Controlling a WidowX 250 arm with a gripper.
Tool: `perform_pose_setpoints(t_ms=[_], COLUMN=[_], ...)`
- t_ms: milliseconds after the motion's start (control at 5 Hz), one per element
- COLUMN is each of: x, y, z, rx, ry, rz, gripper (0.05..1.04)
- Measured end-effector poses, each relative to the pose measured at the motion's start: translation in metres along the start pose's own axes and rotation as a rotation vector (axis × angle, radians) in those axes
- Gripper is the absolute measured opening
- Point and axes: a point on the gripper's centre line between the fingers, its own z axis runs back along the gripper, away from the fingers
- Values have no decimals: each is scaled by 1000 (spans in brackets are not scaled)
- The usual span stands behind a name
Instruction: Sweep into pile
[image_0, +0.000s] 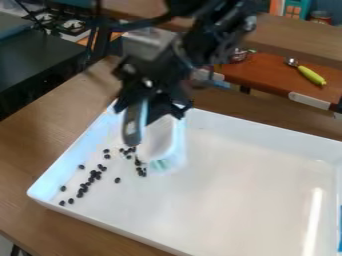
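- Small dark pieces were scattered on the tray floor, below the gripper and mostly toward the view's left edge.
- A pale tool was positioned directly under the gripper, inside the tray; its near edge was bordered by a few pieces, just beside it.
- Grip state: cannot tell. Whether the tool was grasped could not be made out.
- A grey, upright, round-ended part was seen beside the pale tool, toward the view's left; its link to gripper or tool could not be read.
- Tray: smooth, glossy, white, rectangular, with raised walls and rounded corners. A bright streak was reflected near its right side.
- Tray was set on a brown table with visible wood grain.
- Pale tool: white to bluish, rounded in outline, blurred, with a greenish patch low down.
- Behind, a metal-headed utensil with a yellow-green handle was laid on an orange-brown surface.
- Pieces: near-black, rounded, bean-like, all of similar size.
- A loose slanting band was formed from the tray's left corner up toward the tool; some were bunched or touching, several set apart. No single pile was formed.
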Motion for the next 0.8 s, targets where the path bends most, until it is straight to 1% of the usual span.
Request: perform_pose_setpoints(t_ms=[200,400,600,800], x=[3,5,7,12], y=[-21,-44,-55,-62], z=[14,15,7,3], rx=[89,137,156,163], ry=[50,68,78,65], rz=[-58,-88,-94,-85], gripper=[476,475,475,476])
